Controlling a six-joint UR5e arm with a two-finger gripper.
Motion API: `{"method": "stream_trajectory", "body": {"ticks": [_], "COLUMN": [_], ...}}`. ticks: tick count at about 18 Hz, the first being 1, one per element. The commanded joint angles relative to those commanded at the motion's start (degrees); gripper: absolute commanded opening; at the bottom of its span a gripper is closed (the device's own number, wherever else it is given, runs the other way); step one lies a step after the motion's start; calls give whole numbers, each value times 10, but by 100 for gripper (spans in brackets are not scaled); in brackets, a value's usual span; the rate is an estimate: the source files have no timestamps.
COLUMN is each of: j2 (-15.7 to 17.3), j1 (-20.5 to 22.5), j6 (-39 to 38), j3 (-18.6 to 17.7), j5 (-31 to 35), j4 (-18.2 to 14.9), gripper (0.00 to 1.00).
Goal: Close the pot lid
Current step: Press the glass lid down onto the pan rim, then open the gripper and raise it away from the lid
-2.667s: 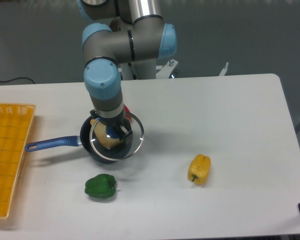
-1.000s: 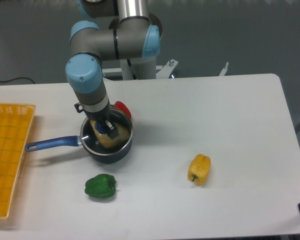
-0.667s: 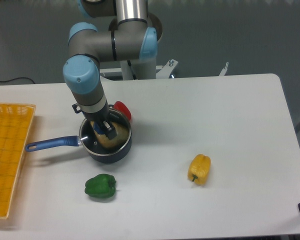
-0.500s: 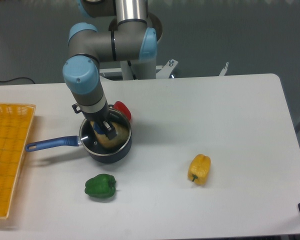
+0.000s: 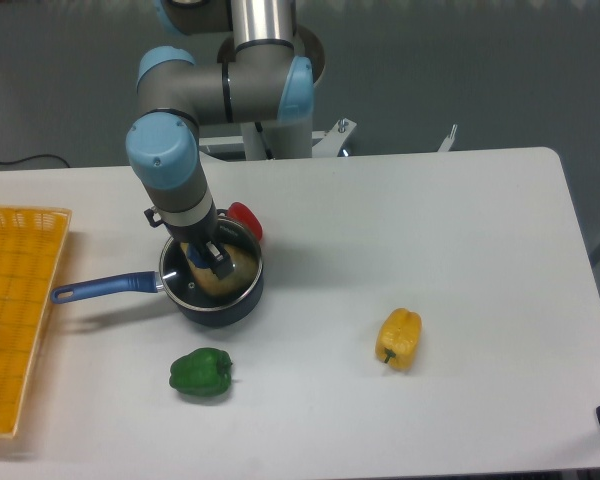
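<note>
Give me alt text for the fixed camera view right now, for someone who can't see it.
A robot arm's gripper holds the glass lid on the dark pot, whose blue handle points left. On the white table sit a green pepper, yellow pepper, red object behind the pot, and an orange basket far left.

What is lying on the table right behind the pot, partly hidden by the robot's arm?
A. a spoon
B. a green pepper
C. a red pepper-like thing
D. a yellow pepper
C: a red thing peeks out just behind the pot; the green pepper lies in front of the pot and the yellow pepper off to the right.
</note>
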Motion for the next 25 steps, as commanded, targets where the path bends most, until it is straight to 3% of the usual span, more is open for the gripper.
{"method": "stream_trajectory", "body": {"ticks": [2, 4, 11, 14, 15, 20, 23, 25], "j2": [-2, -3, -3, -3, -3, -3, -2, -1], "j1": [-1, -1, -1, -1, -1, 2, 6, 11], "j6": [0, 0, 1, 4, 3, -1, 0, 0], "j3": [0, 0, -4, -3, -1, 19, 38, 59], "j5": [1, 1, 5, 4, 4, 4, 3, 1], "j4": [1, 1, 1, 1, 1, -12, -46, -53], "gripper": [63, 70, 73, 97, 100, 100, 100, 100]}}
